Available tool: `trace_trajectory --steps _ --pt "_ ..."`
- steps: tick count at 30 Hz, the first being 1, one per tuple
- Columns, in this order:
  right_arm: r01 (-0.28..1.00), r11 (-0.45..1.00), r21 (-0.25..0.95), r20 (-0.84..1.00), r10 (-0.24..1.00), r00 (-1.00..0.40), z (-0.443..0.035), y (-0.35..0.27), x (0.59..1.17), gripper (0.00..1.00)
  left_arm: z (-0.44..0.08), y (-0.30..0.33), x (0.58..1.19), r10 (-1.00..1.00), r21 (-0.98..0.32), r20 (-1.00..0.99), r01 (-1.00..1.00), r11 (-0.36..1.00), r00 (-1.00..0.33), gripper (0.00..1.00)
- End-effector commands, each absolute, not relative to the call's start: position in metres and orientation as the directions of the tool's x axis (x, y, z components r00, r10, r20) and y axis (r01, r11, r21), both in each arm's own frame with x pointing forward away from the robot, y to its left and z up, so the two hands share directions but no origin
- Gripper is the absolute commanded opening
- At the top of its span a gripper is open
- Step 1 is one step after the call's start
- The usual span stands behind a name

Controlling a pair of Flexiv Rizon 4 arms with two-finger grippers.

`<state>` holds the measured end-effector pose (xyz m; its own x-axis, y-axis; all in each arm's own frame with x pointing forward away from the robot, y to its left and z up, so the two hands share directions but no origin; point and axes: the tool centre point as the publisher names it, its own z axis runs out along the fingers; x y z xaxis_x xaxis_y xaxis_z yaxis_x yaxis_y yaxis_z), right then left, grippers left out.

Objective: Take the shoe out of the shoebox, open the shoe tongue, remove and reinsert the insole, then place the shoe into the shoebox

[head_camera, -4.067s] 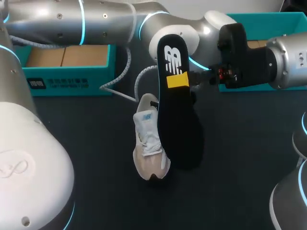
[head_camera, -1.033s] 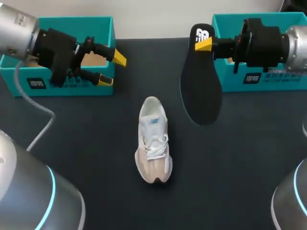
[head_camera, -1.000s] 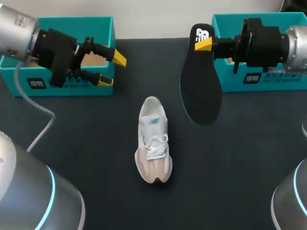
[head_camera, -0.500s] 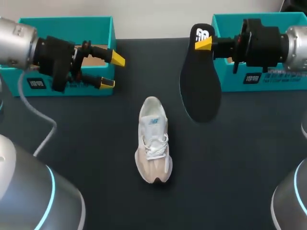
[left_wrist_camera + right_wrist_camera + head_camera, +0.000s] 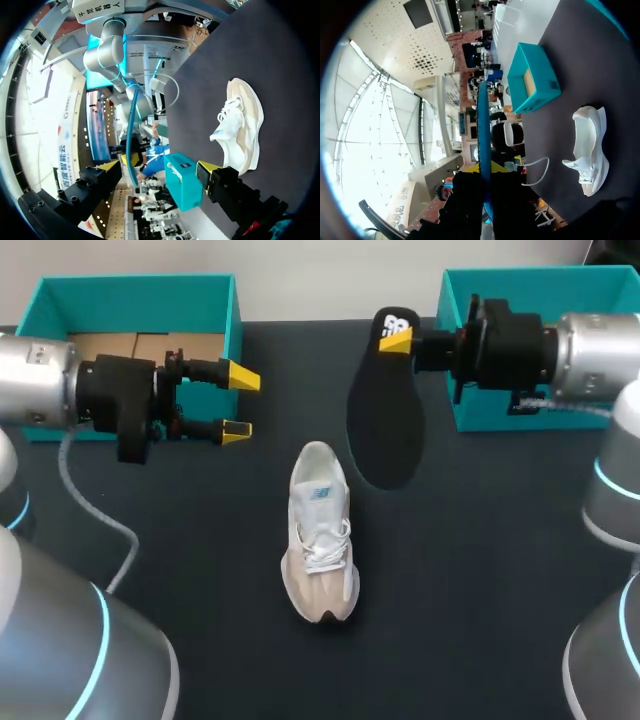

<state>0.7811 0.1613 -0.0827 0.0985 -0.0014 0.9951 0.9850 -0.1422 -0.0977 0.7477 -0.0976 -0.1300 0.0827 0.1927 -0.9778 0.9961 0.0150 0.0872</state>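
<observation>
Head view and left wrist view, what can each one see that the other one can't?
Only the head view: the left shoebox and right shoebox together, plus the flat black face of the insole. Only the left wrist view: the shoe side-on, low across the table. Both: that white shoe, the open left pincer, and one shoebox, probably the right one.

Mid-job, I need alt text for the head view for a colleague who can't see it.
The right pincer holds a black insole by one end, just beside a white and beige shoe lying on the dark table. The left pincer is open and empty in front of the left teal shoebox; the right teal shoebox sits at the far right.
</observation>
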Motion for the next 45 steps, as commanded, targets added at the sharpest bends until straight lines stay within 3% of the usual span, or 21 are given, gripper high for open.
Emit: trace_trajectory --steps 1,4,6,10,13,17,20,30,32,42,45 --pt "0.987 -0.108 -0.119 0.993 -0.028 0.117 -0.093 0.196 0.804 0.00 -0.132 -0.110 0.744 0.153 0.106 -0.983 0.994 0.040 0.099 0.99" --pt "0.985 -0.099 -0.142 0.990 -0.030 0.139 -0.096 0.201 0.806 0.00 -0.130 -0.117 0.745 0.121 0.101 -0.988 0.994 0.051 0.094 0.93" --pt "0.984 -0.097 -0.150 0.988 -0.038 0.147 -0.099 0.206 0.808 0.00 -0.131 -0.123 0.747 0.105 0.100 -0.990 0.994 0.054 0.094 0.72" --pt "0.984 -0.073 -0.162 0.986 -0.043 0.159 -0.104 0.215 0.813 0.00 -0.132 -0.134 0.747 0.085 0.088 -0.993 0.994 0.057 0.083 0.73" --pt "0.984 -0.067 -0.163 0.986 -0.052 0.159 -0.107 0.220 0.816 0.00 -0.130 -0.141 0.747 0.070 0.080 -0.995 0.995 0.056 0.076 0.62" --pt "0.984 -0.061 -0.165 0.985 -0.062 0.162 -0.112 0.225 0.818 0.00 -0.127 -0.148 0.745 0.050 0.078 -0.996 0.995 0.053 0.076 0.73" --pt "0.984 -0.049 -0.171 0.983 -0.072 0.167 -0.115 0.232 0.822 0.00 -0.125 -0.152 0.744 0.045 0.077 -0.996 0.996 0.048 0.075 0.72" --pt "0.983 -0.010 -0.184 0.978 -0.099 0.183 -0.123 0.250 0.825 0.00 -0.132 -0.170 0.750 0.052 0.082 -0.995 0.996 0.034 0.080 0.59" --pt "0.982 -0.010 -0.187 0.978 -0.100 0.185 -0.123 0.251 0.824 0.00 -0.133 -0.172 0.752 0.057 0.086 -0.995 0.996 0.034 0.084 0.50" --pt "0.978 -0.016 -0.208 0.975 -0.088 0.206 -0.123 0.249 0.818 0.00 -0.134 -0.162 0.757 0.069 0.107 -0.992 0.993 0.044 0.104 0.49" --pt "0.977 -0.016 -0.211 0.974 -0.086 0.209 -0.123 0.248 0.818 0.00 -0.135 -0.160 0.757 0.072 0.109 -0.992 0.993 0.049 0.105 0.41"
